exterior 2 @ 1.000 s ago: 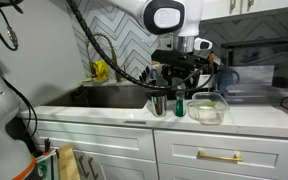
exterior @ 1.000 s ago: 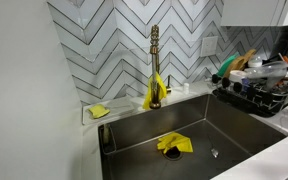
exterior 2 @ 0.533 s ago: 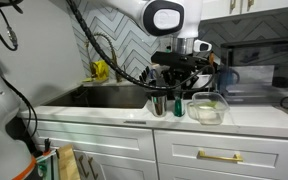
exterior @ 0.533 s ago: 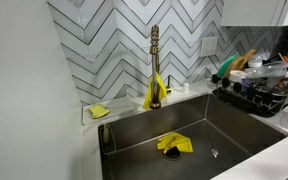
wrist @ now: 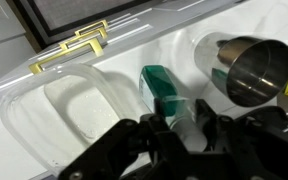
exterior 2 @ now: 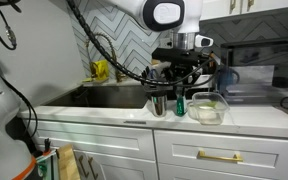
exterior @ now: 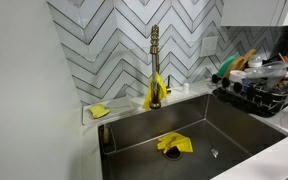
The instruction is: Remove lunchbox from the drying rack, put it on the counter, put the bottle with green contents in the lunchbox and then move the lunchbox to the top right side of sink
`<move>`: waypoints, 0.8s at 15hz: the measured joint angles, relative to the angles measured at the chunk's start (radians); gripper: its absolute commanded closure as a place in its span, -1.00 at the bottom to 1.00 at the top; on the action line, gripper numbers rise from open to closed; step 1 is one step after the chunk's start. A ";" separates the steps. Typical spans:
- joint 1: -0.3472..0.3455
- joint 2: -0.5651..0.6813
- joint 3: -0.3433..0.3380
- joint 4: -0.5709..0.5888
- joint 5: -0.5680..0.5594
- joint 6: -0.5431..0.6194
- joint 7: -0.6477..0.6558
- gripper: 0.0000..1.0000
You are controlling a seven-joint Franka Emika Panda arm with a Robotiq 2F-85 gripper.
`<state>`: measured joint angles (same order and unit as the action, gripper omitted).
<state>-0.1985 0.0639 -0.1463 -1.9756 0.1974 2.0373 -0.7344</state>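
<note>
Three yellow cloths show in an exterior view: one on the ledge [exterior: 100,111], one hanging at the tall gold faucet [exterior: 155,50], and one lying in the large rectangular stainless-steel sink [exterior: 234,130]. At the right edge stands one black wire drying rack [exterior: 259,98], crowded with mixed kitchen items. Any print on them is too small to read.

In an exterior view from the cabinet side, one clear rectangular plastic lunchbox [exterior 2: 208,108] sits flat on the smooth white desk [exterior 2: 254,118], open side up, to the right of the sink. Its broader side seems to run along the desk's front edge, though that is hard to tell. Just beside it stands one small bottle with green contents [exterior 2: 180,104], upright, its long axis vertical. One steel cup [exterior 2: 159,104] stands on the bottle's far side from the lunchbox. The black pincer [exterior 2: 181,90] hangs straight down over the bottle, at its top.

In the wrist view the same three things lie in a row, the lunchbox [wrist: 74,105], then the bottle [wrist: 164,90], then the cup [wrist: 254,70]. The lunchbox holds nothing. The pincer [wrist: 184,125] stands narrow, its dark fingers [wrist: 154,130] clasping the bottle's near end on both sides. Three gold drawer handles show below the desk's edge.
</note>
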 measured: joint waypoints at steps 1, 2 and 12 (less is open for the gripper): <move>-0.002 -0.007 -0.002 0.015 -0.002 -0.017 0.000 0.78; -0.003 -0.016 -0.005 0.038 -0.003 -0.046 0.000 0.78; -0.050 -0.018 -0.084 0.229 -0.068 -0.165 0.170 0.78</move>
<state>-0.2489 0.0462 -0.2300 -1.7464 0.1292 1.8722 -0.5641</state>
